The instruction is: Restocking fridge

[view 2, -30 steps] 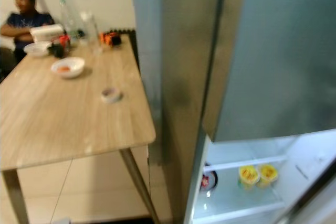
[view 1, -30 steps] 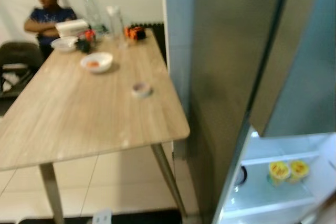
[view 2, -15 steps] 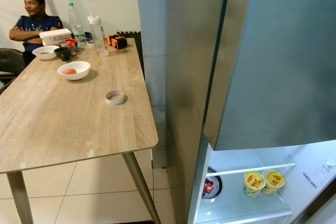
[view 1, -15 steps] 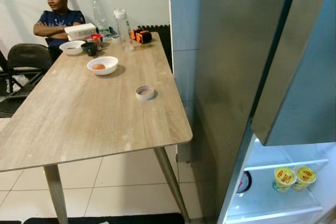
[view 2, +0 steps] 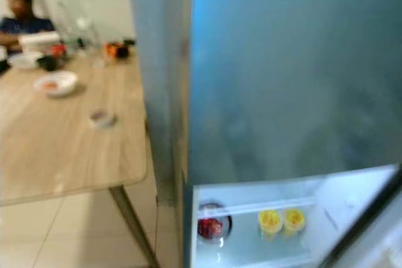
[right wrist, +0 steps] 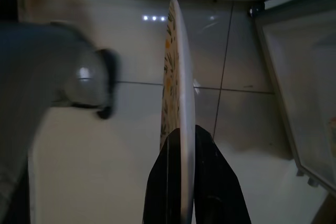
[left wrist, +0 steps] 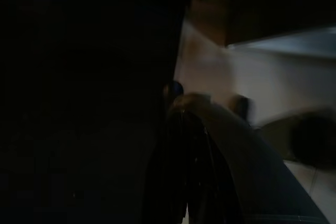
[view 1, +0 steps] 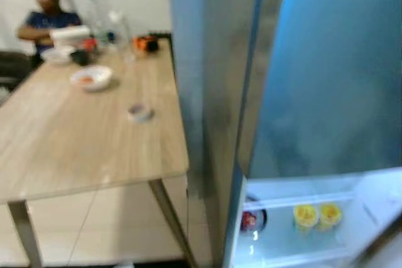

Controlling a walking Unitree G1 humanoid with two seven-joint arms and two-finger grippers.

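Observation:
A tall grey fridge (view 1: 213,92) stands right in front of me, its upper door closed. Its lower compartment (view 1: 352,189) is open and lit. On the shelf inside sit two yellow cups (view 1: 317,214) and a dark round container with something red (view 1: 251,219). My right gripper (right wrist: 188,135) is shut on the rim of a white patterned plate (right wrist: 178,77), seen edge-on. The plate hangs low over the tiled floor, beside the open fridge door (right wrist: 299,93). My left gripper (left wrist: 184,145) is moving in the dark.
A long wooden table (view 1: 63,149) stands to the left of the fridge. It holds a white bowl (view 1: 92,78), a tape roll (view 1: 139,112), bottles (view 1: 119,26) and small items. A person (view 1: 47,20) sits at its far end. Tiled floor (view 1: 107,224) lies under the table.
The camera has swung right and closer to the fridge, and the picture is blurred. The table has slid left in view; more of the open compartment shows. The things themselves have not moved.

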